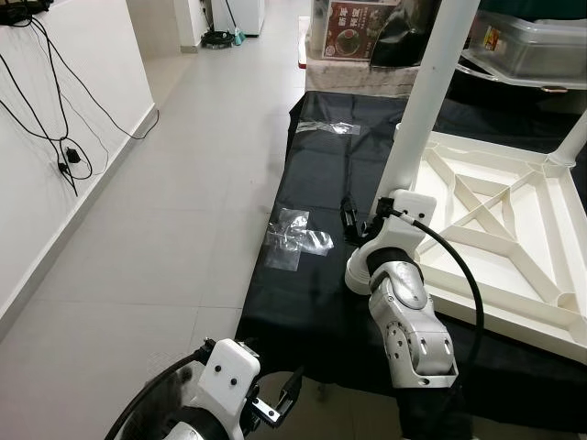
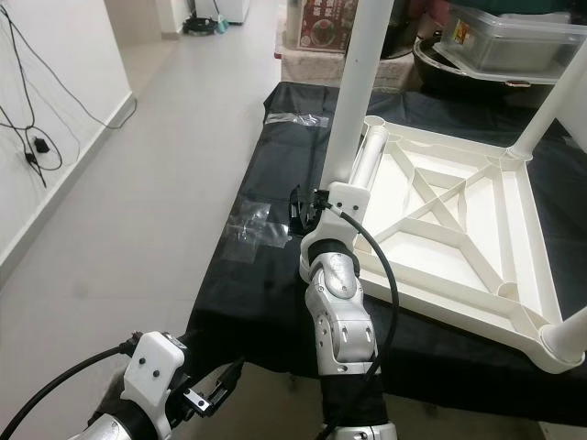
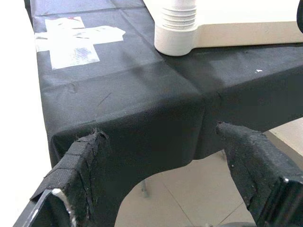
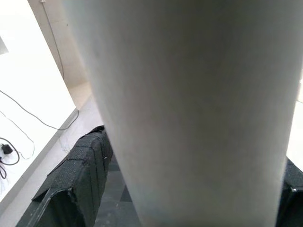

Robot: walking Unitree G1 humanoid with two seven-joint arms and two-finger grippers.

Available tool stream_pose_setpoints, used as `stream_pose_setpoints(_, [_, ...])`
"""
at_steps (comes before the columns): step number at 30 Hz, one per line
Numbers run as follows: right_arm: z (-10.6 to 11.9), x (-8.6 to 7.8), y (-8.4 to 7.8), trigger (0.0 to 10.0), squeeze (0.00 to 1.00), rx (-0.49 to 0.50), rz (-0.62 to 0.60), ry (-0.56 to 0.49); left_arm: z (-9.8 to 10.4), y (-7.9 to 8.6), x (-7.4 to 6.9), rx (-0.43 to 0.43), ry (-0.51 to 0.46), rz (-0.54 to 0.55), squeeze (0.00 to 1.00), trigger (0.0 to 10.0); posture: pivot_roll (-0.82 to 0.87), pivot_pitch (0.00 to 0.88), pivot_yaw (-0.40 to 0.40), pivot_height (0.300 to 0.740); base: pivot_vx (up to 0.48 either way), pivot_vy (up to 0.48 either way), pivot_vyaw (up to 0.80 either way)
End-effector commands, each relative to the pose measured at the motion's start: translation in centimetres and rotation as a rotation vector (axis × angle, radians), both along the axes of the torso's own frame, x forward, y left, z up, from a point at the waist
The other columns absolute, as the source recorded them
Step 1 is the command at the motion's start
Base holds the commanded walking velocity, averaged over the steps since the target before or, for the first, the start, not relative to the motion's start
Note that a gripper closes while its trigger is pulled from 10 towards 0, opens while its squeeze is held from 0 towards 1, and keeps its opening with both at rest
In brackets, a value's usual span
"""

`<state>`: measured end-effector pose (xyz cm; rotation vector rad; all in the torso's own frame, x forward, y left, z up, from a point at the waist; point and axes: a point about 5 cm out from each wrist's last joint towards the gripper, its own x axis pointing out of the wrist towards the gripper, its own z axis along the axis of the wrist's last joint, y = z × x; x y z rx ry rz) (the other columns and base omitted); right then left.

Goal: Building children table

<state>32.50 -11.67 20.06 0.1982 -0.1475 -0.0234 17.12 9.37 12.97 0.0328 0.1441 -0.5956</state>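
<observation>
Upturned white tabletop (image 1: 514, 247) lying on a black cloth (image 1: 312, 293), one leg (image 1: 431, 92) standing upright at its near corner. Right gripper (image 1: 362, 220) fingers open round that leg near its base. Left gripper (image 1: 275, 403) low by the cloth's edge, fingers (image 3: 80, 165) spread apart, empty. Strips of clear tape stuck on the cloth nearby.

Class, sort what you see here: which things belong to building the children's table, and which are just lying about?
Belongs to the job:
- upturned white tabletop
- white table leg, with the right gripper around it
- left gripper, open, hanging off the table's edge

Just lying about:
- clear tape on the black cloth
- cables on the wall
- plastic storage box
</observation>
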Motion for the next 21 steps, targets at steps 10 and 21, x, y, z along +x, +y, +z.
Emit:
stream_pose_setpoints(10, [0.1, 0.7, 0.0, 10.0, 0.0, -0.005, 0.063, -0.002, -0.3, 0.1, 0.0, -0.005, 0.018, -0.005, 0.0, 10.0, 0.11, 0.115, -0.049, 0.74, 0.0, 0.0, 0.0])
stream_pose_setpoints(21, [1.4, 1.8, -1.3, 10.0, 0.0, 0.009, 0.167, -0.059, -0.4, -0.2, 0.0, -0.012, 0.018, -0.001, 0.0, 10.0, 0.1, 0.101, -0.058, 0.74, 0.0, 0.0, 0.0])
